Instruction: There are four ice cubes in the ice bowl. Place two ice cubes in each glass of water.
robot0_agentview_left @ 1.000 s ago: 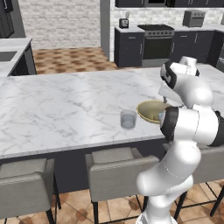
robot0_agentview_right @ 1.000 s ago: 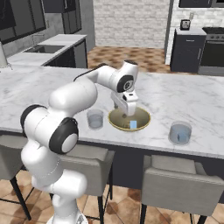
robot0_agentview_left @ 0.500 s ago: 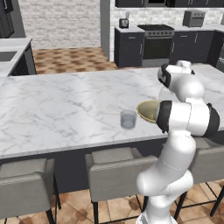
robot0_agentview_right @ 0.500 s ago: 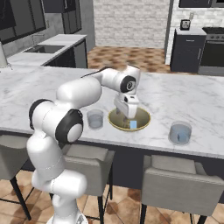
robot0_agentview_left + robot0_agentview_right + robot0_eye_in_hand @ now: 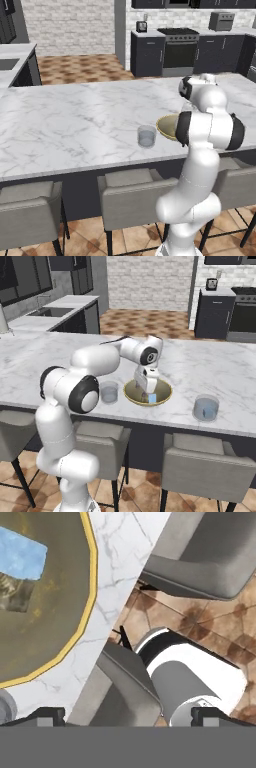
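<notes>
**Open gripper poised over the ice bowl at the counter's near edge**

The marble counter (image 5: 210, 363) carries all the task's things along its near edge, the side where the grey stools (image 5: 205, 468) stand. The ice bowl (image 5: 148, 392), tan-yellow with a darker olive inside, sits close to that edge, roughly midway between the two glasses. The left glass (image 5: 109, 392) stands just beside the bowl, apart from its rim; the right glass (image 5: 205, 408) stands further off along the same edge, clearly apart from the bowl.

The gripper (image 5: 148, 387) hangs over the bowl, pointing down into it, with its jaws spread wide and nothing between them. In the right base view one pale blue ice cube (image 5: 151, 398) shows inside the bowl, just below the gripper's fingers; whether they touch it cannot be told. The hand view shows a light-blue ice cube (image 5: 20, 558) lying on the bowl's olive floor near the yellow rim, with bare marble beyond the rim and then the counter's edge. How many cubes lie in the bowl cannot be told.

In the left base view the arm's own body hides most of the bowl (image 5: 167, 125), and the left glass (image 5: 146, 136) stands just beside it.
</notes>
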